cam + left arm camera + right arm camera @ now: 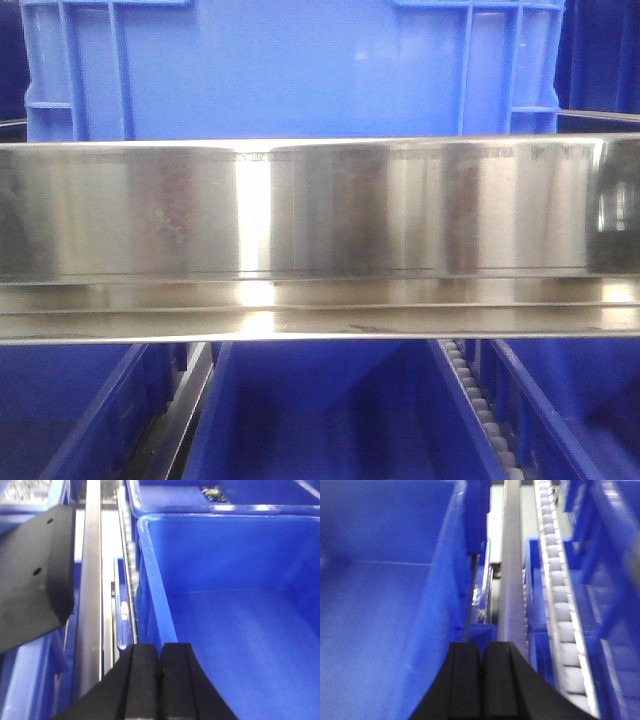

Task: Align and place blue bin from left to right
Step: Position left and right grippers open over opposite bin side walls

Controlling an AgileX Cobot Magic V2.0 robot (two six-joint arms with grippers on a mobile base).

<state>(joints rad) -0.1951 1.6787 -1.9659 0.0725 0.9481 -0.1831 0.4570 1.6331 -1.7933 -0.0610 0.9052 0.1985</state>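
Note:
The blue bin point(320, 420) sits in the lower middle of the front view, below a steel beam, and its inside looks empty. In the left wrist view my left gripper point(160, 650) is shut just over the bin's left rim point(155, 580), and the bin's floor point(240, 630) spreads out to the right. In the right wrist view my right gripper point(482, 647) is shut beside the bin's right wall point(452, 580), with the bin's inside point(380, 605) to the left. Nothing shows between either pair of fingers. Neither gripper appears in the front view.
A broad polished steel beam point(320, 230) crosses the front view, with another blue crate point(290, 70) behind it. More blue bins flank the middle one point(60, 420) point(590, 400). A roller track point(560, 605) and steel rails point(92, 580) run alongside. A black housing point(35, 580) fills the left wrist view's left side.

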